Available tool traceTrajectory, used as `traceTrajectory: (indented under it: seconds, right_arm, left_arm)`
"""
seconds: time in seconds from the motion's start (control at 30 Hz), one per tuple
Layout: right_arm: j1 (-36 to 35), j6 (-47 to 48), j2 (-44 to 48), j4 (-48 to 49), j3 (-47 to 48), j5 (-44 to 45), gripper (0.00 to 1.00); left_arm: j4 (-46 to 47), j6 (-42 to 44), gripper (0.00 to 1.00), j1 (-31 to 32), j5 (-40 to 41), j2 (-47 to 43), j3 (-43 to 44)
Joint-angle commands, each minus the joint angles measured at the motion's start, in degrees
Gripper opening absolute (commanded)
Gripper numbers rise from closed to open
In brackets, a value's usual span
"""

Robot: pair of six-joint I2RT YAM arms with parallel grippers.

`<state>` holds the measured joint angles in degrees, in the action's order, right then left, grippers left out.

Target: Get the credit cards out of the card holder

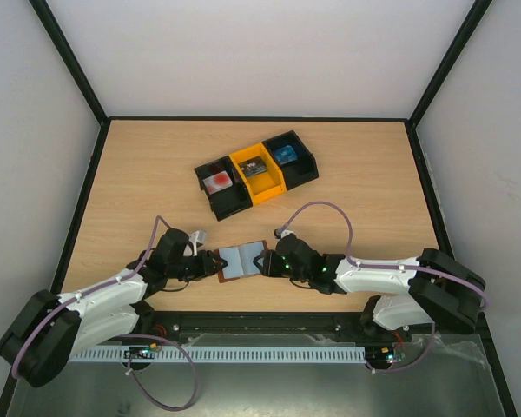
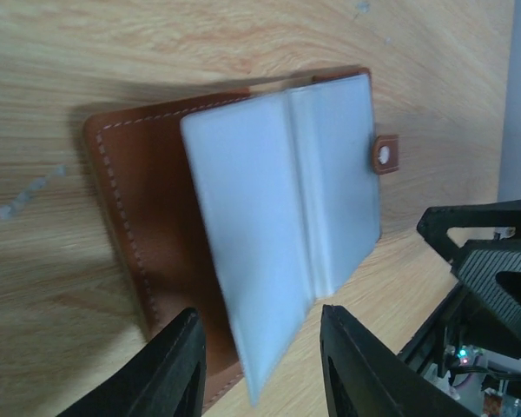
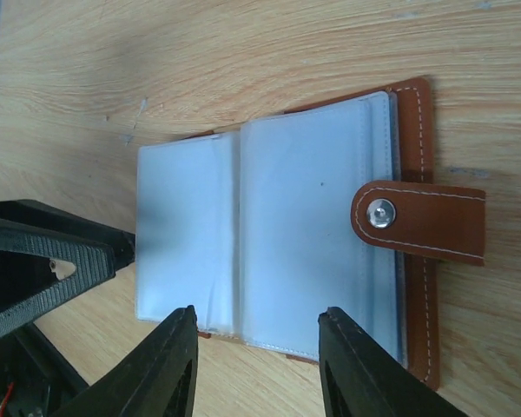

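The card holder [image 1: 242,259] lies open on the table between my two grippers, brown leather underneath and pale grey-blue sleeves on top. In the left wrist view a sleeve page [image 2: 269,226] stands lifted off the leather cover [image 2: 135,208], and its corner hangs between the fingers of my left gripper [image 2: 260,369] without touching either one; the jaws are open. My right gripper [image 3: 259,365] is open at the sleeves' near edge [image 3: 269,334], with the strap tab [image 3: 417,221] to its right. A dark grey credit card [image 1: 254,168] lies in the orange bin and a blue one [image 1: 285,155] in a black bin.
A row of three bins stands at the middle back: black [image 1: 230,201] with a red and white item, orange [image 1: 262,191], black [image 1: 306,170]. The right arm's fingers [image 2: 491,261] show at the right of the left wrist view. Black frame rails edge the table.
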<state>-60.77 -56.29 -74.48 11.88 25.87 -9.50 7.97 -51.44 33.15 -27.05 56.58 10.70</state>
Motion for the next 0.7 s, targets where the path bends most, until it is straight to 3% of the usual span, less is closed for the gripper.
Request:
traceTrajectory:
  seconds: [0.0, 0.67]
  right_arm:
    - [-0.9, -1.8, -2.4, 3.7, 0.2, 2.1, 0.39]
    - [-1.7, 2.6, -7.8, -3.4, 3.8, 9.6, 0.42]
  left_arm:
    - [3.3, 0.2, 0.38, 0.2, -0.9, 1.7, -1.4]
    - [6.0, 1.6, 0.17, 0.2, -1.6, 7.3, -1.5]
